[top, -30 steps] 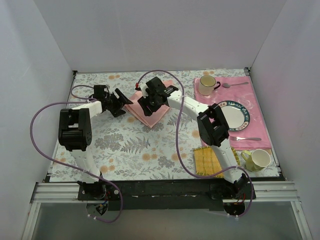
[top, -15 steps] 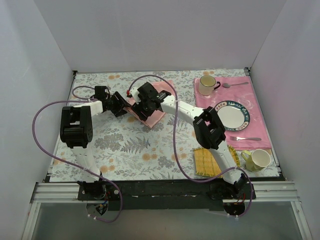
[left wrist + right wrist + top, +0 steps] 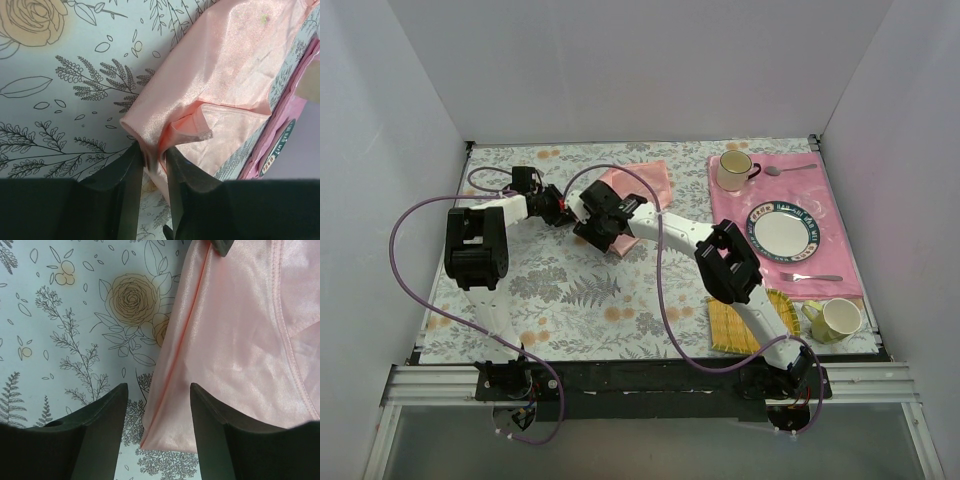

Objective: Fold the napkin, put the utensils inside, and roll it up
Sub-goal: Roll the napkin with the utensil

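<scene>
Folding this satin well depends on a firm hold at its edge, and the left pincer is getting one: its jaws are closing on a puckered corner of the napkin. The napkin lies on the floral desk, toward the far middle and left of the placemat. The right pincer hangs just above the cloth with its jaws wide apart, gripping nothing and straddling the napkin's long creased edge.

That pincer should come down and close on the edge well apart from the left's hold, so the two can carry the edge over as one straight line. A low lift is enough, since the cloth looks slippery and a high one would let it sag and skew. The left may be catching more than one layer, but the pucker hides this. If it is, the layers should be kept together and set down squarely. Neither pincer should let go until the edges meet.
</scene>
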